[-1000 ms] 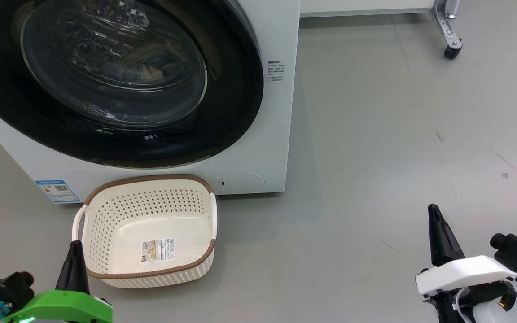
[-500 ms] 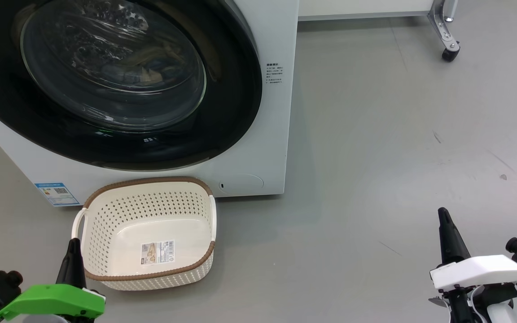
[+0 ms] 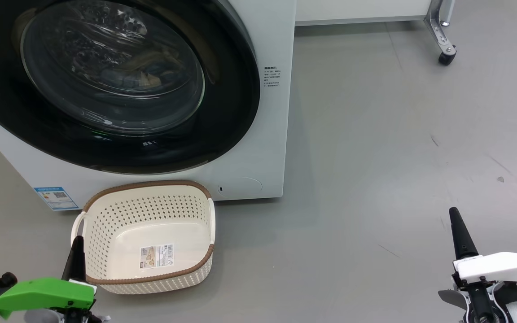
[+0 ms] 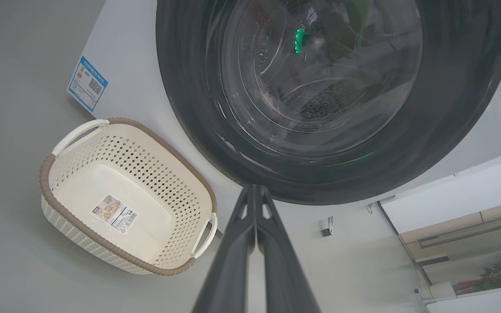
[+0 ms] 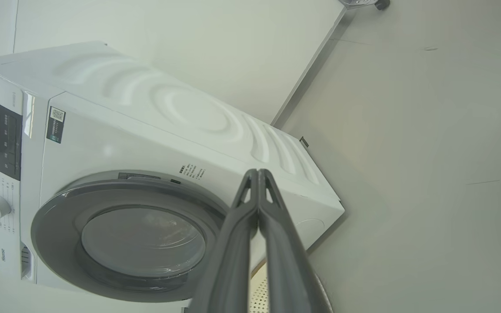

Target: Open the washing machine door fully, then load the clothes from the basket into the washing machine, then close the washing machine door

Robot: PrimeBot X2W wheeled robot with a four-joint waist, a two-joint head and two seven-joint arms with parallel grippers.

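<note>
A small shift is the change here: over the last second the right arm has slid a little to the right, while the left has mostly turned in place. The whole scene has drifted a little too, so the camera itself has moved.

Your left gripper (image 3: 78, 242) sits near and left, close to the left handle of the basket (image 3: 151, 185), with its two fingers pressed together and nothing between them. Your right gripper (image 3: 454, 213) is near and right over bare floor, well apart from everything, also pinched to a narrow point and empty.

The washing machine door (image 3: 110, 76) lies flush against the washing machine (image 3: 272, 134). Through its glass you can make out the clothes (image 3: 144, 78) as bluish and cream folds inside the drum. The basket stands on the floor just in front of the machine, toward its left side, with only a barcode label (image 3: 156, 255) on its bottom.

Judging by that, all three steps look done and you appear to be coming to rest. The one thing left worth checking is whether the door has latched, which these views cannot confirm.
</note>
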